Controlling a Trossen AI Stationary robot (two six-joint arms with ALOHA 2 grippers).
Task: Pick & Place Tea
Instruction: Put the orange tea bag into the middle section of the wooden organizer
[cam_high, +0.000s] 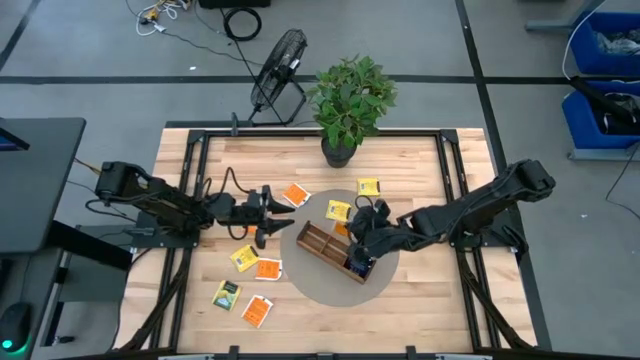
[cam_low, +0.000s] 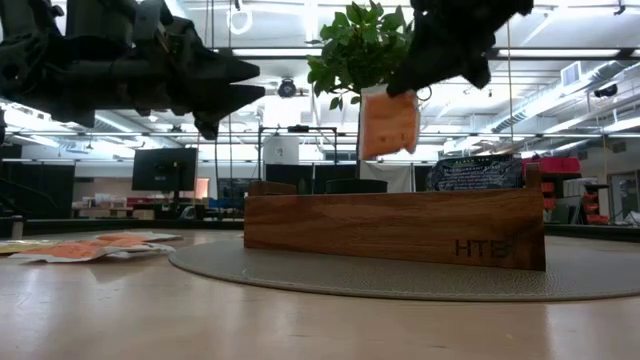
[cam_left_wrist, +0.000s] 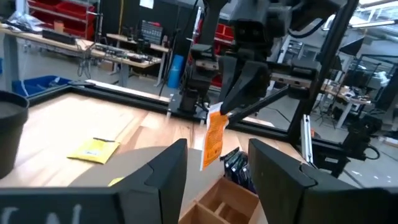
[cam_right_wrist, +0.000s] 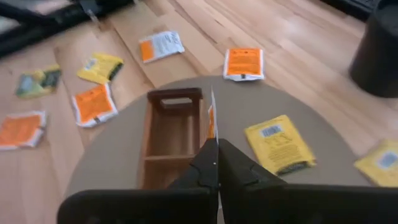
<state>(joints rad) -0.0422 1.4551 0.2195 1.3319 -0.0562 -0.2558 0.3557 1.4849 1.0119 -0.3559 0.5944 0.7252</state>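
hanging straight down, the orange tea sachet (cam_low: 389, 124) is pinched at its top edge by your right gripper (cam_right_wrist: 212, 147), fingers pressed together on it. it sits just above the wooden compartment tray (cam_high: 332, 250), so the tray lies at 6 o'clock from the claw in the low view. its flat side runs along the tray's long way. your left gripper (cam_high: 283, 215) waits spread and empty, at 9 o'clock from the tray in the high view.

Wooden compartment tray (cam_high: 331, 251) on round grey mat (cam_high: 312, 277), potted plant (cam_high: 351, 102), floor fan (cam_high: 277, 62)
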